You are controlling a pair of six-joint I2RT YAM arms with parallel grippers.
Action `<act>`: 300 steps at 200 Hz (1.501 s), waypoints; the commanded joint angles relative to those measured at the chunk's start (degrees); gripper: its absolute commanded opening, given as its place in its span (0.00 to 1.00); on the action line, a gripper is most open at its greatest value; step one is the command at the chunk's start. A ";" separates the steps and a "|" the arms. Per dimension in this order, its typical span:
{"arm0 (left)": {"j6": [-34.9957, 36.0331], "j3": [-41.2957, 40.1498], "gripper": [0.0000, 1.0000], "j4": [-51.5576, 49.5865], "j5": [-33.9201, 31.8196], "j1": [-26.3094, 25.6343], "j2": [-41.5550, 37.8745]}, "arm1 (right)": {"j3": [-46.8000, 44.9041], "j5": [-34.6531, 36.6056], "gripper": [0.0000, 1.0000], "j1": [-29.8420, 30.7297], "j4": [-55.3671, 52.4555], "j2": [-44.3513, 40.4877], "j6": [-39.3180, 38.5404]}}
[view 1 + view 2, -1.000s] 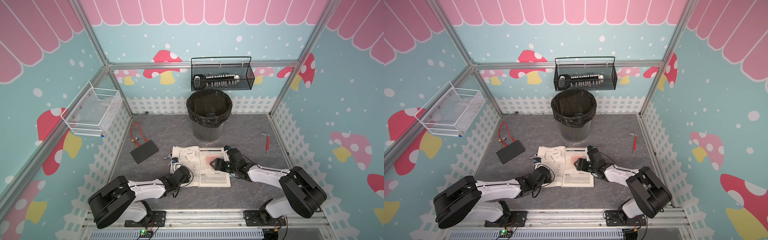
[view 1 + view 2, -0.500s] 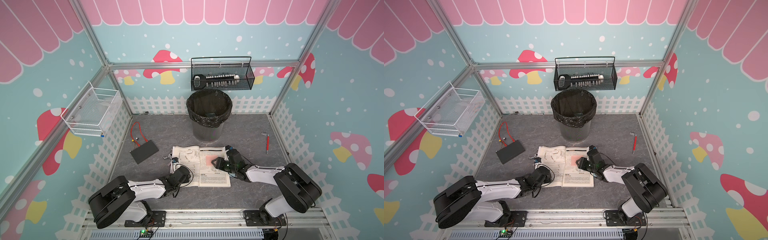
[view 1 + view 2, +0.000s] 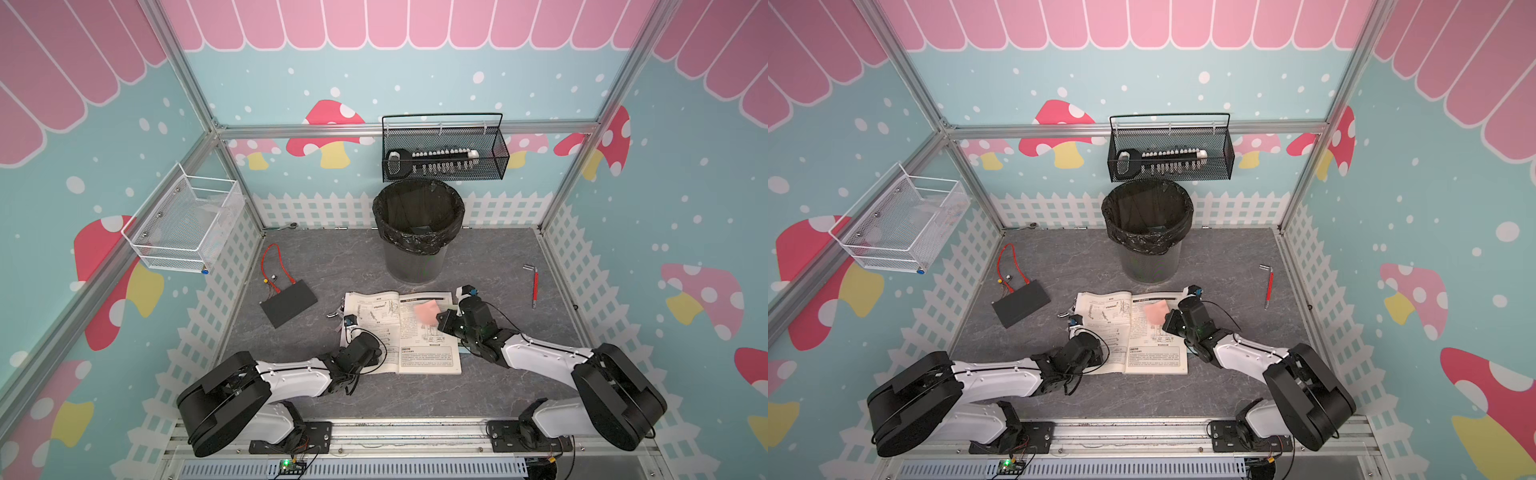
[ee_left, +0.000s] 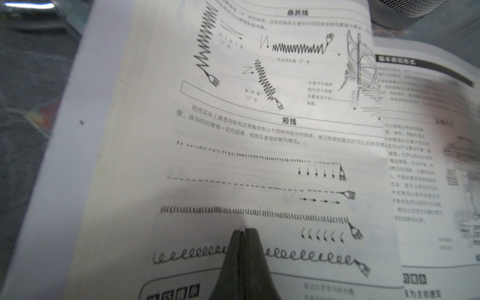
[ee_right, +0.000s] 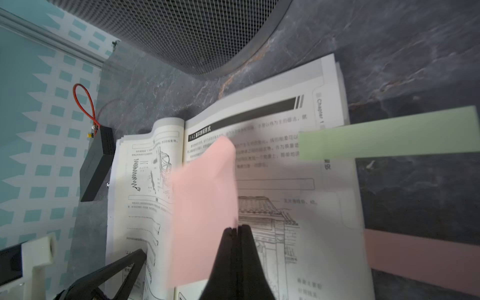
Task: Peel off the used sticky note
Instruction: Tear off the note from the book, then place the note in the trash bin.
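The right gripper (image 5: pixel 237 228) has clamped onto the near edge of the pink sticky note (image 5: pixel 205 207). A second ago its jaws stood wide at that edge and the note lay flat on the right-hand page. Now the note curls up off the paper and is blurred in the right wrist view. In both top views the note (image 3: pixel 428 312) (image 3: pixel 1156 312) shows as a smeared patch over the upper part of the right page of the open book (image 3: pixel 428 361), at about 1 o'clock from the middle of the spine. Whether its far edge clings to the page I cannot tell

The left gripper (image 4: pixel 242 231) is as it was: jaws closed on nothing, tips down on the left page among the printed pen-stroke drawings, toward 7 o'clock of the book

Around the book nothing has shifted. The mesh waste bin (image 3: pixel 417 232) with its black liner stands at 12 o'clock, the black box (image 3: pixel 289 302) with its red wire lies at 10 o'clock, and the red-handled hex key (image 3: pixel 534 286) lies at 2 o'clock, well apart
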 commanded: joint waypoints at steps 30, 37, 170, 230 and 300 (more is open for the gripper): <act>-0.66 -1.74 0.00 -7.49 2.32 0.12 2.80 | 2.83 10.43 0.00 -1.26 -7.01 -7.43 -4.76; -0.65 -1.68 0.00 -7.46 2.32 0.16 2.73 | 3.70 10.43 0.00 -1.27 -7.50 -8.12 -5.97; -0.75 -2.25 0.00 -7.71 1.83 0.12 -0.03 | 56.60 2.75 0.00 -8.32 -20.55 13.33 -29.41; -0.84 -1.95 0.00 -8.10 1.36 0.13 -0.46 | 76.10 -0.81 0.17 -9.44 -23.15 31.05 -32.12; -0.35 -1.39 0.00 -9.35 0.39 0.18 -1.82 | 81.49 -5.35 0.53 -9.30 -24.72 33.15 -32.68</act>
